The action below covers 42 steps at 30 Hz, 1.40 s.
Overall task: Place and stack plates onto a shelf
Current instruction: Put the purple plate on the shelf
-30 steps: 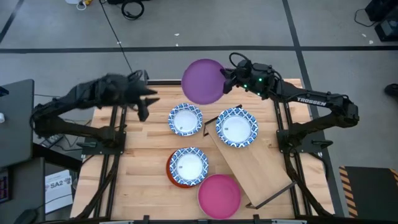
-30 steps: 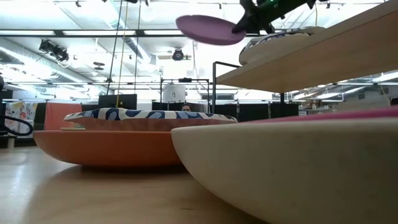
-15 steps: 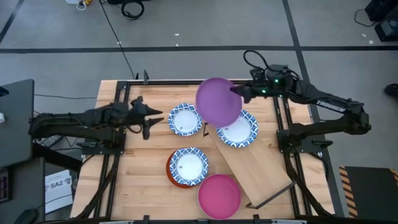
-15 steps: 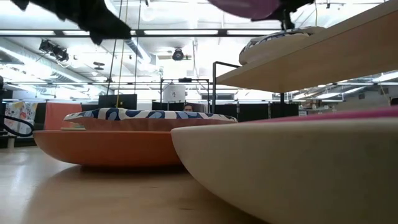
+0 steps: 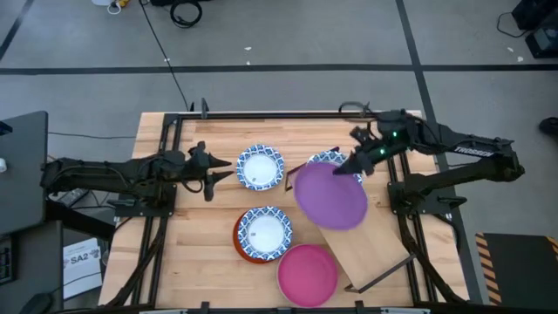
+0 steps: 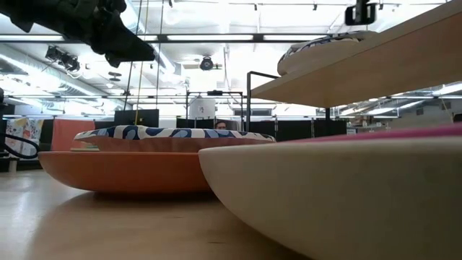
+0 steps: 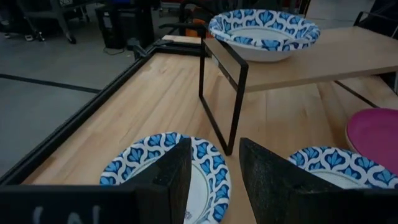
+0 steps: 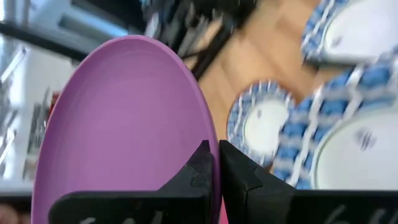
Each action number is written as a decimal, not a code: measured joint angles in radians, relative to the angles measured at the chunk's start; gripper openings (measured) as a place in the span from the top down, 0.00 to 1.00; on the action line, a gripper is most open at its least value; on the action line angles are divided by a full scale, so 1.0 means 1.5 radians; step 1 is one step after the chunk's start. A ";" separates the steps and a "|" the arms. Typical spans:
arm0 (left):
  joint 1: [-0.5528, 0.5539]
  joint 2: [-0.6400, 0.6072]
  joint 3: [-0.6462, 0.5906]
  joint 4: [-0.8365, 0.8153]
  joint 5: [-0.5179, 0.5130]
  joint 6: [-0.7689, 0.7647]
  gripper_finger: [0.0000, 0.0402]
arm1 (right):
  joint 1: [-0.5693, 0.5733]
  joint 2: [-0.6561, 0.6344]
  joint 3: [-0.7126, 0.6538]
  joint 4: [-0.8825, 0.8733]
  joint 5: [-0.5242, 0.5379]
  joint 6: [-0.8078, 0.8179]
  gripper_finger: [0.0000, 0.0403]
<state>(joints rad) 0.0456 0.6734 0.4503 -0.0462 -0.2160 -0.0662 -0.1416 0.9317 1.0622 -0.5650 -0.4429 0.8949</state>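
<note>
1. Currently I am seeing the right gripper (image 5: 350, 166) pinching the rim of the purple plate (image 5: 330, 195); in the right wrist view its fingers (image 8: 198, 167) are closed tight on the plate's edge.
2. I am reading the purple plate as hanging over the shelf (image 5: 366, 240), covering most of the blue-and-white plate on the shelf (image 5: 324, 157) at its 12 o'clock end.
3. I am watching the left gripper (image 5: 218, 170) hovering at 9 o'clock of the blue-and-white plate at table centre (image 5: 260, 167), fingers (image 7: 171, 174) narrowly parted and holding nothing.
4. I am noting the second blue-and-white plate (image 5: 265, 232) sitting on the orange-red plate (image 5: 243, 251), at 6 o'clock of the centre one.
5. I am logging the pink plate (image 5: 307, 275) lying at the table's 6 o'clock edge, just beside the shelf.
</note>
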 joint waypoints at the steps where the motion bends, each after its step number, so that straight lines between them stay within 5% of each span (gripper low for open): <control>1: 0.000 0.000 0.000 0.001 0.000 0.000 0.65 | 0.020 -0.001 0.000 -0.010 0.002 0.001 0.95; 20: 0.001 0.000 0.000 -0.001 0.000 0.000 0.65 | 0.302 -0.001 0.000 -0.189 0.144 0.015 0.95; 42: 0.001 0.000 0.000 -0.001 0.000 0.000 0.65 | 0.392 -0.001 0.000 -0.385 0.265 0.019 0.94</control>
<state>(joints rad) 0.0463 0.6735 0.4507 -0.0480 -0.2157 -0.0662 0.4458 0.9301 1.0625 -1.1420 -0.0455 0.9230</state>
